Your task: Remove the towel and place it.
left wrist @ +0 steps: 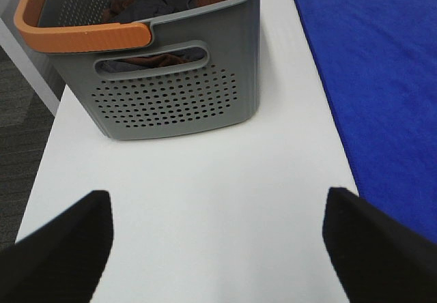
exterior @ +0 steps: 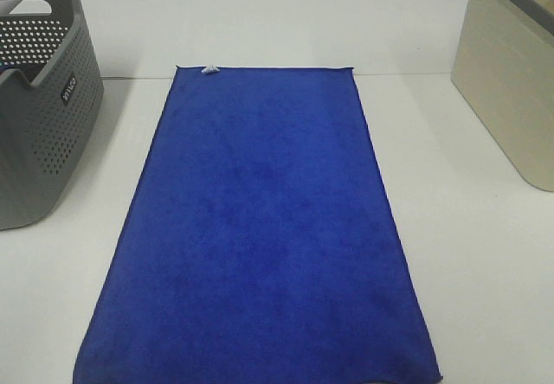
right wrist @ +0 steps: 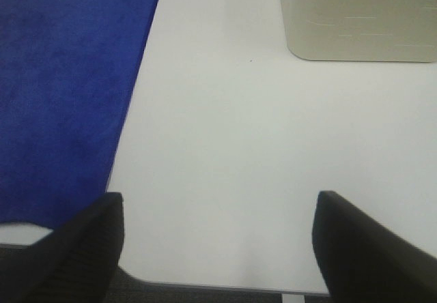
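The royal-blue towel [exterior: 264, 228] lies flat and spread out along the middle of the white table, its small white tag [exterior: 209, 70] at the far short edge. Its edge also shows in the left wrist view [left wrist: 375, 78] and the right wrist view [right wrist: 61, 91]. My left gripper [left wrist: 218, 248] is open and empty over bare table between the grey basket and the towel. My right gripper [right wrist: 218, 248] is open and empty over bare table near the front edge, right of the towel. Neither gripper shows in the exterior high view.
A grey perforated basket [exterior: 39, 107] with an orange handle [left wrist: 82, 37] stands at the left, holding dark clothes [left wrist: 164, 3]. A beige bin [exterior: 511, 81] stands at the far right, also in the right wrist view [right wrist: 355, 16]. The table's front edge [right wrist: 205, 288] is close.
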Tool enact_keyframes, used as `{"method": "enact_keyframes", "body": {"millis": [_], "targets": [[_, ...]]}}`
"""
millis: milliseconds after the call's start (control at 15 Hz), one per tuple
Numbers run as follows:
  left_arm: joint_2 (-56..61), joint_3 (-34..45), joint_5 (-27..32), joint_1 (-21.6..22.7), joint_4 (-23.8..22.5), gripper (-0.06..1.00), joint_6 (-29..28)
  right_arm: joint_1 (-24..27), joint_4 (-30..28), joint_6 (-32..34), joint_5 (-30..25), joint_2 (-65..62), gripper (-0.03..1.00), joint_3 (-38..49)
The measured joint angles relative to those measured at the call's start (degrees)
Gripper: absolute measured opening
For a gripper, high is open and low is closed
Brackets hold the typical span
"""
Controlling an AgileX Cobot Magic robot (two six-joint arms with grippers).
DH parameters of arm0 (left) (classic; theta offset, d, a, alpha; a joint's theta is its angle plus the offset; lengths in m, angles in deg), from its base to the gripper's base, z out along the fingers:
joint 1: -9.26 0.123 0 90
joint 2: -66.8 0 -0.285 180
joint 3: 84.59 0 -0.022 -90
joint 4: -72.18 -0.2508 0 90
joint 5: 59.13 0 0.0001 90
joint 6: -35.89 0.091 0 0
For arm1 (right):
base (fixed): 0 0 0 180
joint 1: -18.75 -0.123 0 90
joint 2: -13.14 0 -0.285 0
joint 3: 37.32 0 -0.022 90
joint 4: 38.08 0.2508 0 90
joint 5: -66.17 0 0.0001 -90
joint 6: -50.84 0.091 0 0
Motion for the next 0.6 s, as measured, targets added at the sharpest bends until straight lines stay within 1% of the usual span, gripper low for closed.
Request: {"method": "enact_keyframes", "body": {"millis": [600], "targets": [[0.0, 0.0, 0.0, 0.0, 1.9, 0.79, -0.6, 0.0, 0.1, 0.0, 0.0, 0.0, 0.75, 0.0]]}}
